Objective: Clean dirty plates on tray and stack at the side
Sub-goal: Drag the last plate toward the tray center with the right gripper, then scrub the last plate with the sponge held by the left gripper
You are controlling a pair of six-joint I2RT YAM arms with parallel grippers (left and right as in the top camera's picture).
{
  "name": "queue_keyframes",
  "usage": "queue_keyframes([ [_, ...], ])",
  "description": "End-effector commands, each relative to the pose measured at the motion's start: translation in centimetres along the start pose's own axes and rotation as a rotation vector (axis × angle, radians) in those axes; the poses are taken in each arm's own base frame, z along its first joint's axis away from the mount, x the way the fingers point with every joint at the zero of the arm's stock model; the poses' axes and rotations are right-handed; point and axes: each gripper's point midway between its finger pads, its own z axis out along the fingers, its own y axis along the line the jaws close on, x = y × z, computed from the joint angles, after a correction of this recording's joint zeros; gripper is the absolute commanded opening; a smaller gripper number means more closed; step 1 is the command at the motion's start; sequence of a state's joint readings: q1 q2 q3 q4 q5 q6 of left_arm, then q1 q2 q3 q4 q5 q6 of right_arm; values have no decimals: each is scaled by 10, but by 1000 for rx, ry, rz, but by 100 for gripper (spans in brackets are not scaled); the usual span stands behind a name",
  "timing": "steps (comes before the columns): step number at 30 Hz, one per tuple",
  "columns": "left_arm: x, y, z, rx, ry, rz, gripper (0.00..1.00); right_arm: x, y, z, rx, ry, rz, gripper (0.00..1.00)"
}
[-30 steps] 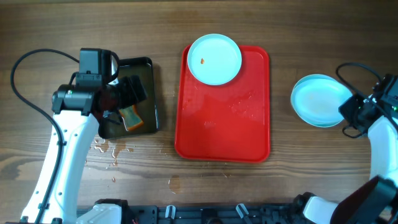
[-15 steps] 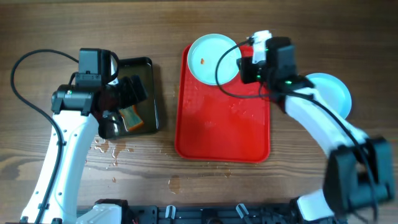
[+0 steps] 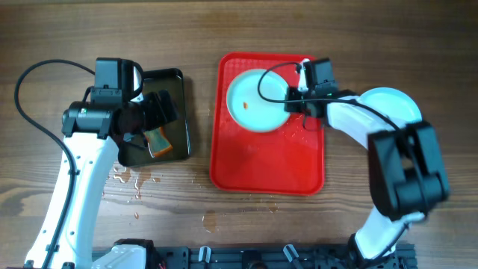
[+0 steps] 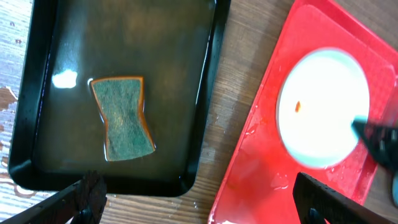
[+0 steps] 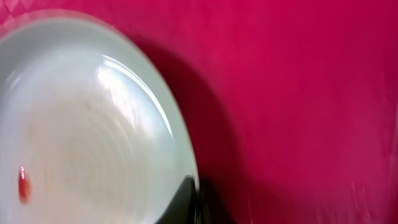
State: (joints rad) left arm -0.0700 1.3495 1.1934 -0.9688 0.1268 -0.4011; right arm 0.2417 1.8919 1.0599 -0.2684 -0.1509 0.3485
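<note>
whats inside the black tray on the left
A green sponge with orange edging lies flat in the black tray, in what looks like shallow water. The floor under the sponge is hidden.

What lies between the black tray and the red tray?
Only a bare strip of wooden table separates the black tray and red tray, clearest in the overhead view.

Smeared plate (image 3: 258,103) on red tray (image 3: 269,161)

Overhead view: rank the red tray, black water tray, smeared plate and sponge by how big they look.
Largest to smallest:
1. Large red rectangular plastic tray
2. Smaller black rectangular water tray, clearly larger than the plate although partly covered
3. Round pale-blue plate with the orange smear
4. Green-and-orange sponge, smallest by far
</note>
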Motion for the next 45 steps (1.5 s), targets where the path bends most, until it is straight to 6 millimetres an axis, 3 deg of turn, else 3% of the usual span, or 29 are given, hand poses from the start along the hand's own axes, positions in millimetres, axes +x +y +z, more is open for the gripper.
queue_keyframes([
  [1,-2,-4,-5,19,-8,10,94,31,-2,-52,47,101,183,4],
  [3,-1,-2,-5,13,-5,10,95,59,-8,-77,97,199,233,4],
  [4,0,-2,-5,12,-3,29,95,65,-10,-80,109,218,232,17],
  [5,-1,0,-5,0,-6,47,95,65,-16,-78,134,209,224,31],
  [9,5,5,-5,-26,16,52,95,69,-46,-60,252,154,121,40],
  [11,8,9,1,-43,33,49,93,68,-39,-40,174,142,17,39],
  [15,24,29,38,-115,113,33,89,72,-38,-29,155,154,-15,4],
  [17,32,44,53,-184,146,6,89,75,-39,-30,159,164,-10,4],
  [18,34,63,62,-279,138,-39,88,81,-41,-31,171,186,28,4],
  [20,36,74,76,-330,131,-78,86,83,-42,-32,176,195,43,4],
  [23,46,84,118,-333,145,-85,65,83,-41,-32,169,197,44,4],
  [24,49,86,126,-337,152,-85,49,84,-40,-32,166,198,44,4],
  [25,55,91,137,-348,172,-85,18,84,-40,-31,162,199,45,4],
  [26,60,95,146,-360,193,-85,4,84,-40,-31,162,199,45,4],
  [28,61,96,150,-363,202,-80,4,84,-39,-31,161,199,45,4],
  [30,48,87,138,-347,188,-38,4,84,-39,-31,161,199,45,4],
  [32,18,60,105,-275,143,30,4,85,-40,-32,163,203,45,4],
  [34,8,51,89,-246,101,52,4,86,-40,-32,164,207,46,4],
  [37,34,70,126,-264,139,49,4,86,-40,-32,165,210,46,4],
  [38,39,72,131,-267,157,49,4,87,-38,-32,154,214,48,4],
  [39,34,66,123,-253,149,49,4,87,-38,-32,151,215,48,4],
  [40,27,56,112,-226,141,55,4,87,-38,-32,151,215,48,4],
  [43,-4,-13,57,-74,57,159,4,88,-38,-32,152,217,45,5],
  [45,6,-65,44,55,32,249,4,88,-38,-32,152,217,46,4],
])
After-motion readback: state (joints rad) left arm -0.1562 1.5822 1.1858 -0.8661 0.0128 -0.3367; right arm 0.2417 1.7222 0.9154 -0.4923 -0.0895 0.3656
